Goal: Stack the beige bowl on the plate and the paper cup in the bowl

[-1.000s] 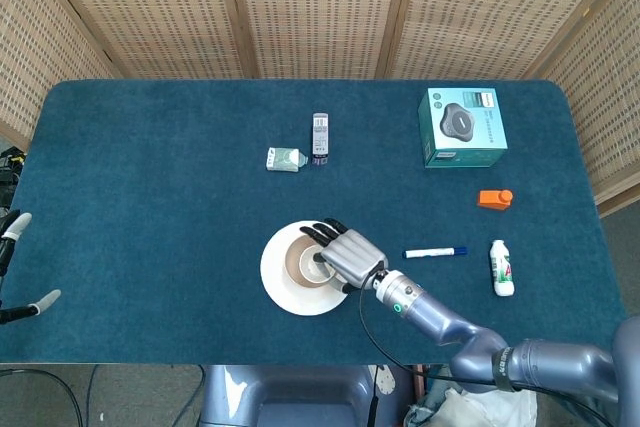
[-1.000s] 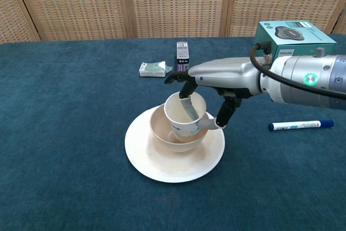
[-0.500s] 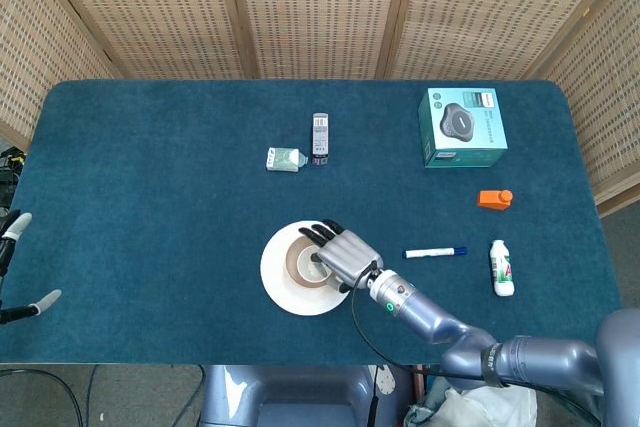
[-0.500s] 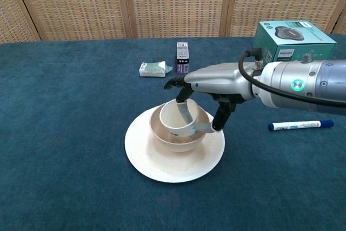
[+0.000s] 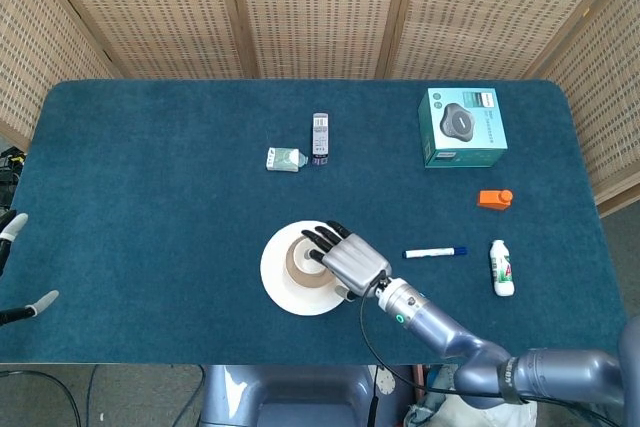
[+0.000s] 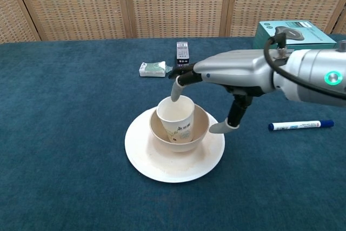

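The paper cup (image 6: pixel 176 120) stands upright in the beige bowl (image 6: pixel 198 128), which sits on the plate (image 6: pixel 157 163) near the bench's front edge. The right hand (image 6: pixel 216 87) hovers just above, fingers spread, holding nothing (left hand (image 5: pixel 15 267) barely visible, its state unclear).

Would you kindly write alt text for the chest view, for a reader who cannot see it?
A paper cup stands upright in a beige bowl on a white plate, centred on a blue table. The right hand hovers open just above, holding nothing. A marker lies to the right.
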